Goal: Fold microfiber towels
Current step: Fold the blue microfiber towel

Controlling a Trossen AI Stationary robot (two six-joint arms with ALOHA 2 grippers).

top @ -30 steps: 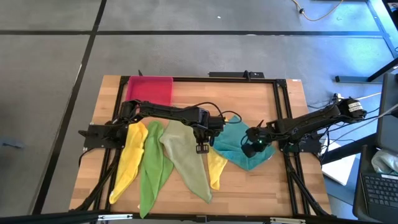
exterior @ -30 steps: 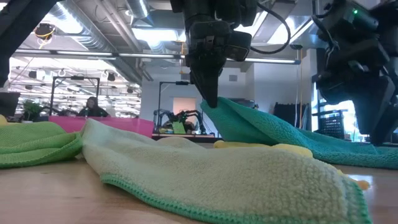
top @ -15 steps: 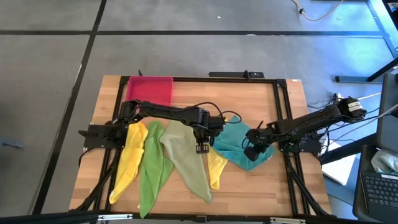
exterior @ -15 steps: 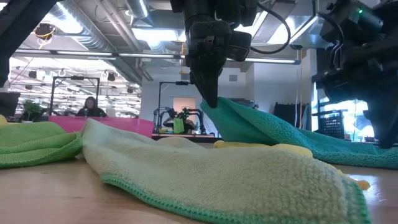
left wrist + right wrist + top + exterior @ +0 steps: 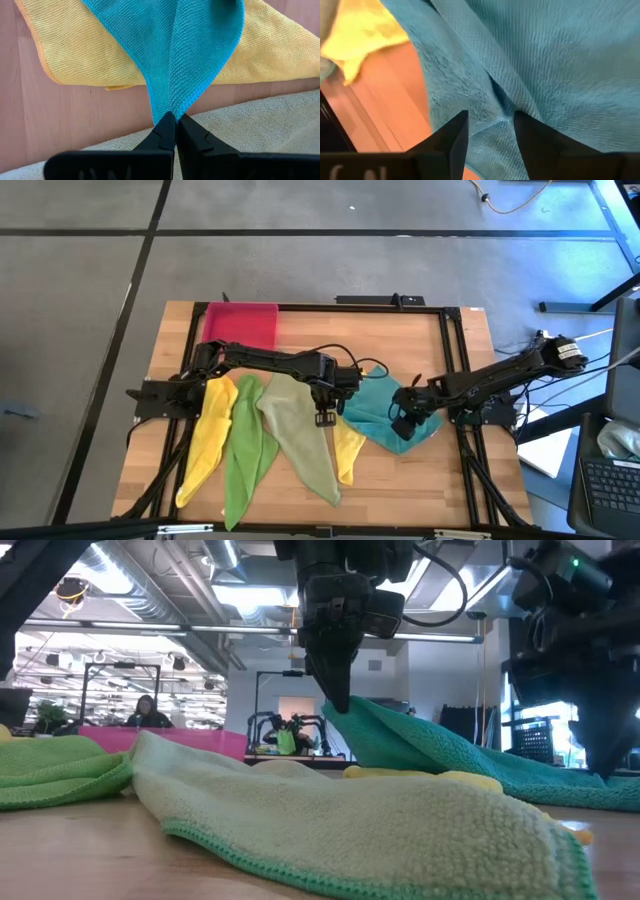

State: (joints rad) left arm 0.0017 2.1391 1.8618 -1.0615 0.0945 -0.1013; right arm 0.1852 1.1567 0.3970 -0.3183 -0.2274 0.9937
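A teal towel (image 5: 380,412) lies right of the table's middle, partly over a yellow towel (image 5: 348,452). My left gripper (image 5: 325,417) is shut on its raised left corner. My right gripper (image 5: 403,423) stands open over the towel's right part, with a ridge of the cloth (image 5: 501,114) between its fingers. To the left a pale olive towel (image 5: 305,435), a bright green towel (image 5: 245,450) and a second yellow towel (image 5: 207,435) lie flat on the wood in long strips. My left gripper pinches the teal towel's corner (image 5: 172,107) between its two fingertips, where the cloth is folded into two layers. The fingers point steeply down from above. The corner (image 5: 350,712) is held up off the table, and the cloth slopes down from it to the right, its remainder lying flat. My right gripper: I cannot tell whether its fingers (image 5: 454,136) touch the teal cloth under them.
A pink-red tray (image 5: 240,323) sits at the table's far left. Black frame rails (image 5: 455,350) run along the table's sides and far edge. Bare wood (image 5: 420,490) shows at the near right. Cables and a keyboard lie beyond the right edge.
My right gripper has rolled about the line it points along while staying over the teal towel's right part; its fingers keep the same gap. My left gripper and the held corner have not moved.
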